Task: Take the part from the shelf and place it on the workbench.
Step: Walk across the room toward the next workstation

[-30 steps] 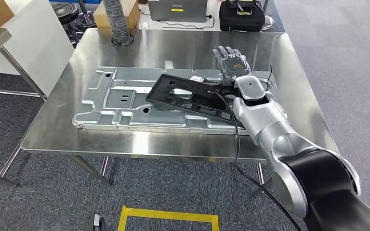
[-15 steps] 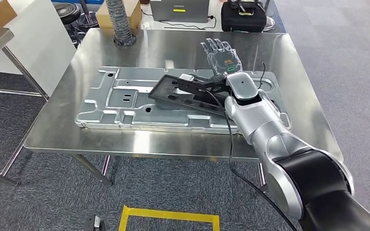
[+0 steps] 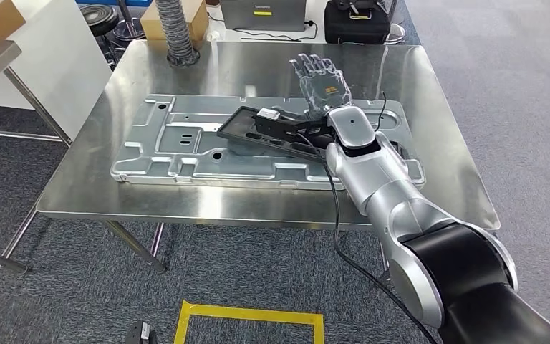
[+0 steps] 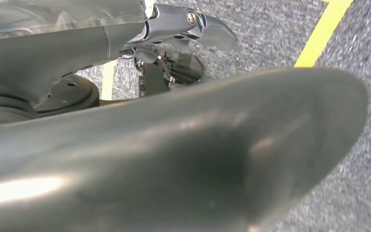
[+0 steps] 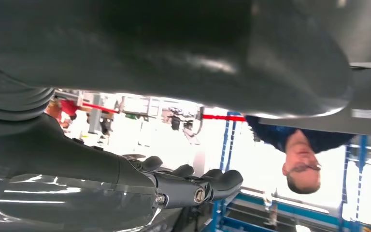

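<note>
Since the earlier frames, the right robot hand [image 3: 319, 81] has travelled toward the far left of the steel counter [image 3: 437, 150], and the flat black plastic frame part [image 3: 272, 129] has stayed almost where it was on the large pressed grey metal panel [image 3: 179, 147]. Part of this shift may be from the head camera, because the whole scene has slid a little as well.

The black part lies low over the panel with its near end under the wrist of the right arm. The fingers [image 3: 315, 68] of the right robot hand are stretched out and apart, pointing away from the robot, and I cannot see them wrapped around the part. The hand has moved without the part, so I take it that the part is not held. I judge that the part already rests on the panel; the placing seems nearly finished.

From above, the head view gives the layout: the part, the panel, the counter, a ribbed grey hose [image 3: 175, 32] at the far edge. From the right wrist view come the dark fingers [image 5: 193, 186] extended side by side, and a person [image 5: 299, 154] standing in the background. Grey carpet with a yellow tape line [image 4: 321, 34] appears in the left wrist view, and the left robot hand [image 4: 183, 26] hangs beside the body; whether it is closed I cannot tell.
</note>
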Robot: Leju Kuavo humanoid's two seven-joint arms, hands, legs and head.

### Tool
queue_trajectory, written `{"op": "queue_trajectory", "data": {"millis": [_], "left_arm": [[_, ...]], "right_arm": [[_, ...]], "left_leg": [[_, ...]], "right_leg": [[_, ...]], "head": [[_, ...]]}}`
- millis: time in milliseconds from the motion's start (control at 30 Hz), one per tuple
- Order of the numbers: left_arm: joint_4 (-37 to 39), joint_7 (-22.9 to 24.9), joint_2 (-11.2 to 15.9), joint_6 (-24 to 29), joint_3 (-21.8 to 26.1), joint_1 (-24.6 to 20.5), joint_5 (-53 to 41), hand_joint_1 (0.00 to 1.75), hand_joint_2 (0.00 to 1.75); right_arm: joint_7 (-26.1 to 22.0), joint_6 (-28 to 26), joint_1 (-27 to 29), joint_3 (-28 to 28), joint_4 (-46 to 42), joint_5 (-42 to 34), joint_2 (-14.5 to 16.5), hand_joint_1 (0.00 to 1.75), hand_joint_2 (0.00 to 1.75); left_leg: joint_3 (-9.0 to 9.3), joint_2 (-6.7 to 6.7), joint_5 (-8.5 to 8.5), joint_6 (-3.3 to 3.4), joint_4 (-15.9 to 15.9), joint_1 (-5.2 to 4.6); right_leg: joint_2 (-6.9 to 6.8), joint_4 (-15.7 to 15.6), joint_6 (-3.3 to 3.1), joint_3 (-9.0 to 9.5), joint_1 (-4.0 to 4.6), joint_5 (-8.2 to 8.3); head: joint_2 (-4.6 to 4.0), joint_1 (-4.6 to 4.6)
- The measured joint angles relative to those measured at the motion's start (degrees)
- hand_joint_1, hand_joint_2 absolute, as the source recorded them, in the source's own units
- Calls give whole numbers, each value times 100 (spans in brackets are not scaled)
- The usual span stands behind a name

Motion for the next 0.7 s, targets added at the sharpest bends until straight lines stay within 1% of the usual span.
{"op": "queue_trajectory", "data": {"millis": [67,100,133,167,200,233,267,300,333,367,400,433,467,500,533,567,600,633,667,700], "left_arm": [[0,-1,-2,-9,0,11,-12,0,0],[0,0,-4,-9,1,12,-20,0,0],[0,1,-5,-9,1,9,-27,0,0],[0,1,-7,-10,0,3,-33,0,0],[0,2,-7,-12,-1,-3,-40,0,0],[0,2,-7,-13,-1,-4,-45,0,0],[0,3,-7,-14,-1,-3,-49,0,0],[0,5,-7,-14,-1,0,-52,0,0],[0,7,-8,-15,-1,2,-52,0,0],[0,8,-8,-16,-2,2,-53,0,0],[0,8,-12,-16,-2,1,-53,0,0],[0,8,-17,-17,-2,0,-53,0,0],[0,8,-23,-18,-2,-3,-53,0,0],[0,8,-28,-19,-2,-7,-53,0,0],[0,8,-32,-20,-2,-9,-53,0,0],[0,9,-34,-22,-2,-5,-53,0,0],[0,9,-36,-23,-2,0,-53,0,0],[0,10,-37,-24,-2,6,-53,0,0],[0,10,-37,-24,-2,10,-53,0,0],[0,8,-37,-24,-2,9,-53,0,0]], "right_arm": [[4,1,8,0,-5,0,-2,0,0],[8,2,11,0,-9,-1,-5,0,0],[14,2,12,-1,-13,-1,-9,0,0],[22,3,14,-1,-16,-2,-15,0,0],[32,4,21,-1,-19,-2,-20,0,0],[40,5,34,-1,-19,-2,-24,0,0],[47,5,53,-1,-19,-2,-27,0,0],[50,5,73,-1,-19,-2,-28,0,0],[52,5,89,-1,-22,-2,-28,0,0],[52,5,97,-1,-32,-2,-28,0,0],[52,4,95,-1,-50,-1,-28,0,0],[52,3,90,-1,-77,-1,-27,0,0],[52,2,86,-1,-104,-1,-25,0,0],[52,2,83,-1,-124,-1,-25,0,0],[52,2,84,-1,-137,-2,-24,0,0],[52,3,89,-1,-139,-2,-25,0,0],[52,6,94,-1,-138,-2,-26,0,0],[51,8,99,-1,-137,-2,-24,0,0],[50,10,102,-1,-137,-2,-21,0,0],[48,13,103,-1,-136,-2,-19,0,0]], "left_leg": [[-43,3,71,77,3,-2],[-69,9,118,119,-5,6],[-108,19,171,167,-19,17],[-162,30,228,204,-30,26],[-228,34,279,229,-28,19],[-301,38,330,246,-24,14],[-372,39,379,250,-18,8],[-441,39,425,250,-10,2],[-509,39,468,247,1,-3],[-572,36,510,240,14,-8],[-626,33,548,229,28,-13],[-673,32,584,211,39,-24],[-701,32,625,186,39,-27],[-718,34,666,157,33,-24],[-729,35,714,124,15,-20],[-734,33,765,91,-11,-17],[-754,30,776,60,-19,-17],[-801,27,688,30,44,-19],[-881,25,495,1,221,-18],[-985,26,220,-24,518,-6]], "right_leg": [[1,-1,74,-22,-3,38],[2,43,107,-51,-9,-21],[5,182,135,-113,-13,-172],[8,452,160,-217,-21,-417],[9,824,183,-344,-27,-697],[9,1233,203,-465,-30,-940],[9,1554,216,-533,-32,-1082],[9,1696,219,-512,-33,-1105],[9,1622,210,-384,-33,-1030],[9,1332,185,-147,-28,-900],[10,925,144,149,-16,-798],[9,506,102,422,2,-745],[8,201,64,611,22,-720],[8,26,33,703,43,-728],[8,-34,9,711,59,-711],[8,-45,-19,687,57,-662],[1,-76,-50,663,42,-608],[-7,-101,-80,619,23,-538],[-16,-126,-104,562,3,-466],[-23,-137,-119,492,-4,-399]], "head": [[0,2],[0,3],[0,9],[0,15],[0,20],[-1,25],[-1,24],[-1,24],[-1,25],[0,25],[0,24],[0,21],[-1,20],[-1,26],[-1,32],[-1,39],[0,45],[0,42],[0,38],[0,37]]}}
